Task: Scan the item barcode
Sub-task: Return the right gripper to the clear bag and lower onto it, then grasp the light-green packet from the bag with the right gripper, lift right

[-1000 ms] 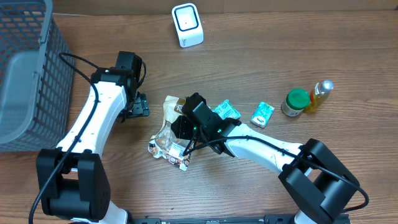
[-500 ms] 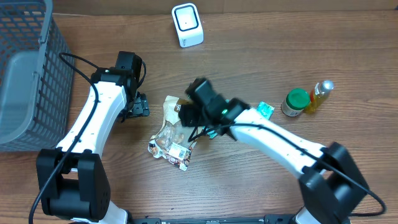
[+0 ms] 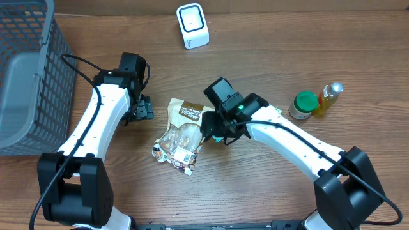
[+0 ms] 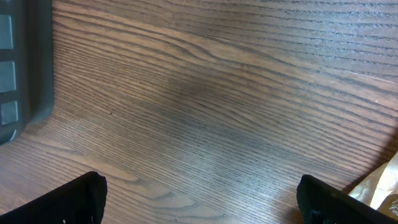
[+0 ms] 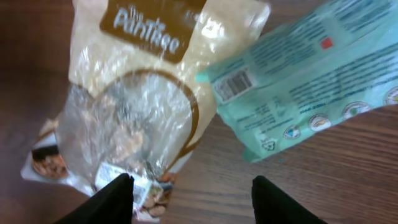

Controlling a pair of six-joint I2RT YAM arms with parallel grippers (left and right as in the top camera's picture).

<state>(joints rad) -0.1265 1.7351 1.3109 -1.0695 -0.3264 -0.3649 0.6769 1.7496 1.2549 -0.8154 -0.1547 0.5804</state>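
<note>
Teal marks the task's thing in the right wrist view: teal packet [image 5: 311, 68] at upper right of the frame, lying on the wooden desk [image 5: 348, 180], barcode [image 5: 235, 84] face up near its left end. Touches, and seems to overlap, the right edge of a clear-and-tan snack bag [image 5: 137, 106] filling the left half. Hangs above both: right end effector [image 5: 199, 205], fingers [image 5: 118, 199] apart, clamped on nothing.

From overhead, sits at frame centre, just right of the snack bag, with only a teal sliver showing beneath it, probably that packet. Stands well apart at top centre: white scanner [image 3: 192, 25]. Hovers left of the bag: left end effector [image 3: 142, 110], fingers [image 4: 62, 202] spread wide over bare wood, empty. Fills the upper left: grey basket [image 3: 25, 76]. Stand side by side at right: green-lidded jar [image 3: 304, 104] and yellow bottle [image 3: 329, 97].
</note>
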